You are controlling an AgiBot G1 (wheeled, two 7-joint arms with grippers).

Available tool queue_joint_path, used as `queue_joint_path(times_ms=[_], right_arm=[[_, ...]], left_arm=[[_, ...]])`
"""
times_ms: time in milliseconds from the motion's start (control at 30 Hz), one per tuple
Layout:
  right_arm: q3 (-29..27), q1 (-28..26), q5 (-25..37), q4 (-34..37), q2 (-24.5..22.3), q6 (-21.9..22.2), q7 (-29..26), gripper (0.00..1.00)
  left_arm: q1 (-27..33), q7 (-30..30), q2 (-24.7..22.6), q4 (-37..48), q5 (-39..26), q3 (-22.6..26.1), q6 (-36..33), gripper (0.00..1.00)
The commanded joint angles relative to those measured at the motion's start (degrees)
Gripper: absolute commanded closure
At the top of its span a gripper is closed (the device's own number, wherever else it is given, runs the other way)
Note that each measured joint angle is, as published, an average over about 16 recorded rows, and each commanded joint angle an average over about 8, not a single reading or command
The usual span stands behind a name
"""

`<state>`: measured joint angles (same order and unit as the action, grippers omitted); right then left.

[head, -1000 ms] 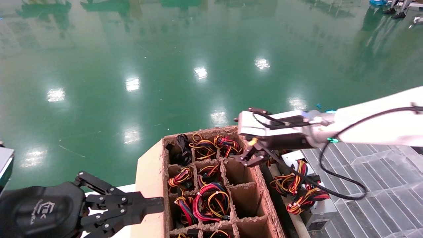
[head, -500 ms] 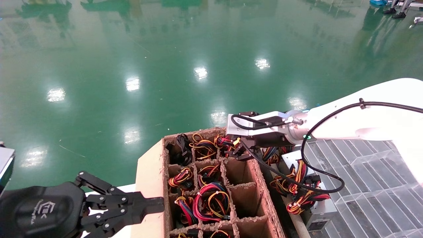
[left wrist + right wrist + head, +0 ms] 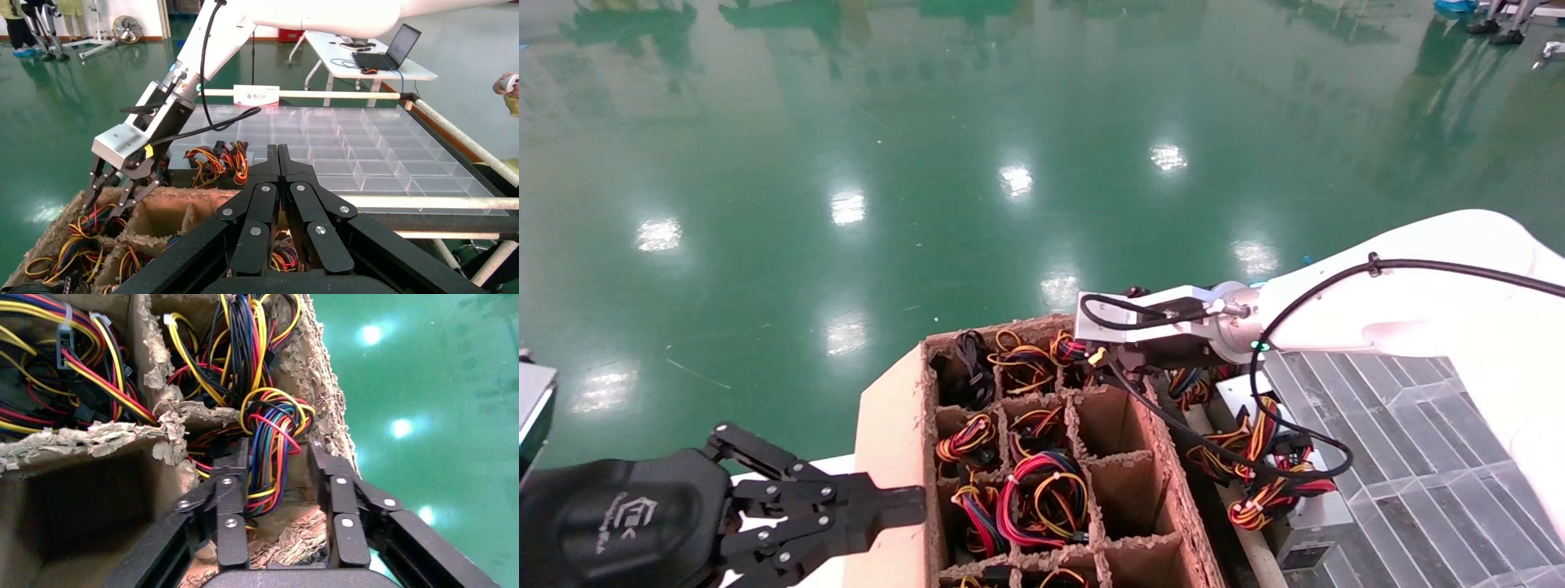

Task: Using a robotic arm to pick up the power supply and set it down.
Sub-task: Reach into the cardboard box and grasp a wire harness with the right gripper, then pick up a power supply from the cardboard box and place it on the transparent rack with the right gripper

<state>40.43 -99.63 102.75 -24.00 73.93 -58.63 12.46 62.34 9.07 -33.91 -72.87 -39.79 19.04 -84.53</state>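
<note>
Glossy green factory floor (image 3: 846, 163) surrounds a divided cardboard box (image 3: 1128, 457), where the right gripper (image 3: 278, 496) straddles, jaws apart, a power supply's wire bundle (image 3: 275, 447) in the far corner cell; sinking deeper before closing seems wise. Left gripper (image 3: 279, 160) parked, closed, empty.

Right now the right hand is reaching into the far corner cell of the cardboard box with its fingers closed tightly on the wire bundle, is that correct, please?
Not quite. The right hand is at the far corner cell of the cardboard box, but its fingers are open, standing on either side of the wire bundle without clamping it. The right wrist view shows this.
</note>
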Motion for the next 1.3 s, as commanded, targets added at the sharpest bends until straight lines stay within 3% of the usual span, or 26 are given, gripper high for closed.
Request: queue_joint_path(times_ms=[33, 433, 900, 1300], right_arm=[[0.0, -0.2, 0.0, 1.2, 0.4, 0.2, 0.5, 1.00], [-0.6, -2.0, -1.5, 5.0, 0.7, -1.3, 3.0, 1.00], [-4.0, -6.0, -6.7, 3.0, -4.5, -8.0, 2.7, 1.00], [-9.6, -10.5, -14.9, -10.7, -16.4, -18.9, -5.3, 1.00]], left_arm=[[0.0, 0.0, 0.0, 0.0, 0.0, 0.0, 0.0, 0.36], [0.0, 0.0, 0.0, 0.0, 0.0, 0.0, 0.0, 0.01], [0.0, 0.0, 0.0, 0.0, 0.0, 0.0, 0.0, 0.00], [0.0, 0.0, 0.0, 0.0, 0.0, 0.0, 0.0, 0.00]])
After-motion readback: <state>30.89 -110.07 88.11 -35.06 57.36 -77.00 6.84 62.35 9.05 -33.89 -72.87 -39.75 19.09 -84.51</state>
